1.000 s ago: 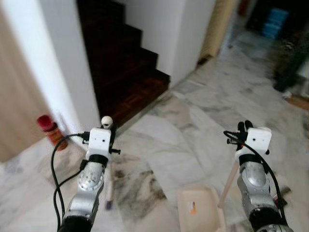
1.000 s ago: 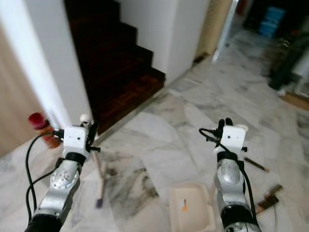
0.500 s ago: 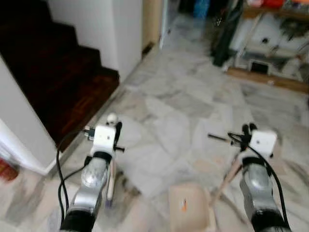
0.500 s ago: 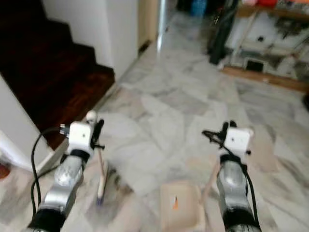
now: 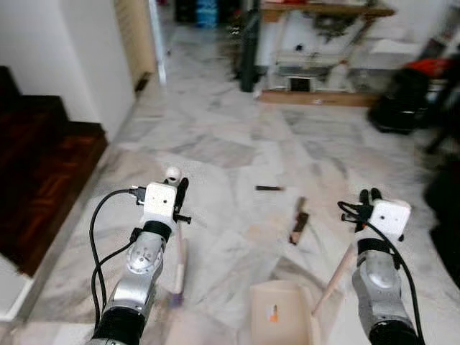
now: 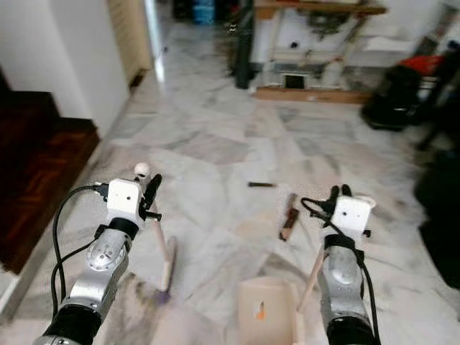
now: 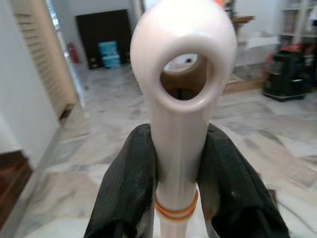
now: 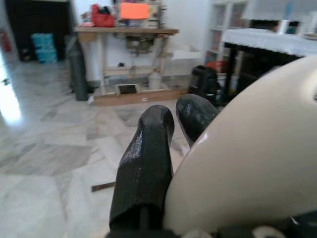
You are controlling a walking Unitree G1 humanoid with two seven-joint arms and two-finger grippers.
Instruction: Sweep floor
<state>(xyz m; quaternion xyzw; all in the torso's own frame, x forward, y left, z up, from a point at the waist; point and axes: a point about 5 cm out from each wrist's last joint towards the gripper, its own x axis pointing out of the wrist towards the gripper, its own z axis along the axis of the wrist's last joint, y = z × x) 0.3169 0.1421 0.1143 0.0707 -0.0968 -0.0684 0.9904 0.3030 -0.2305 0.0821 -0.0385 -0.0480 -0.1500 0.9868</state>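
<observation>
Marble floor (image 5: 215, 144) ahead holds debris (image 5: 298, 221). Your left pincer (image 7: 178, 163) pinches the broom (image 7: 181, 89) upright, bristles down to sweep; right pincer (image 6: 336, 192) clamps the dustpan (image 6: 262, 313) handle, pan resting low to catch.

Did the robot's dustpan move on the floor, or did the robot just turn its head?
It moved. The whole view swung away from the stairs, yet the dustpan sits between the same two arms, so it travelled with the robot.
</observation>
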